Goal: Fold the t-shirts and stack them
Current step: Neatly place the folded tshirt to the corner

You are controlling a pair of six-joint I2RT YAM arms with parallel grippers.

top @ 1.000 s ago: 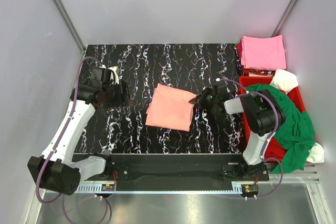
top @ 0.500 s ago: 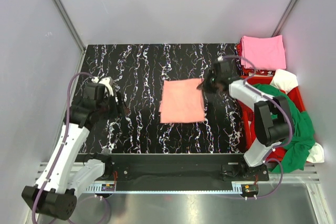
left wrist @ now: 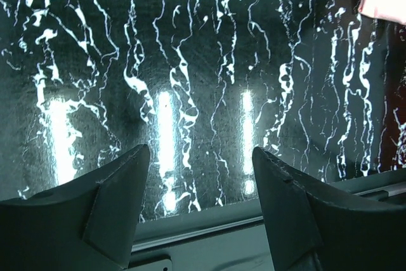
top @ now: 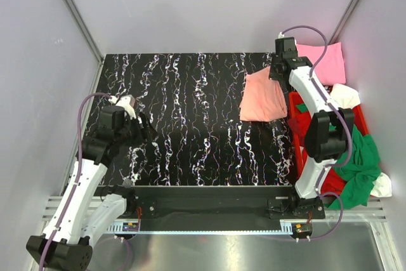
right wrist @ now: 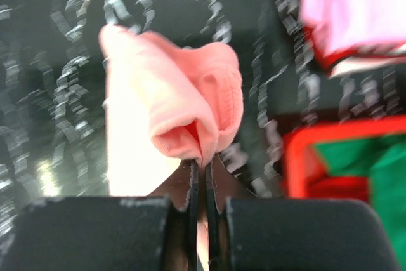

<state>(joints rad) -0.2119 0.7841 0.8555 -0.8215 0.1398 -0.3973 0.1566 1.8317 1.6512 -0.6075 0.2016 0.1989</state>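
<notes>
The black white-veined table [top: 190, 125] fills the middle of the overhead view, with the two arms bolted at its near edge. At its right side stands a red crate [top: 293, 101], over which a green t-shirt [top: 363, 157] sprawls loose and unfolded, spilling past the crate's near end; a crumpled white t-shirt [top: 344, 96] lies at the crate's far end, and more white cloth shows at the near right corner. The salmon-orange t-shirt [top: 261, 96] hangs bunched over the far right part of the table, just beside the crate's left wall; whether its lower edge touches the surface cannot be told. Beyond the crate, in the far right corner, a folded pink t-shirt [top: 325, 61] lies flat, with an edge of red cloth [top: 290, 68] showing under it. The right arm reaches far forward, and the right gripper [top: 273, 73] has its fingers pressed together on a rolled fold of the salmon-orange shirt. The right wrist view shows this closely: the two fingertips meet with only a thin layer of cloth between them and the fabric bulging above. The left gripper [top: 143, 128] hovers over bare table on the left side, well apart from every shirt, its fingers [left wrist: 120, 182] spread wide with nothing between them.
</notes>
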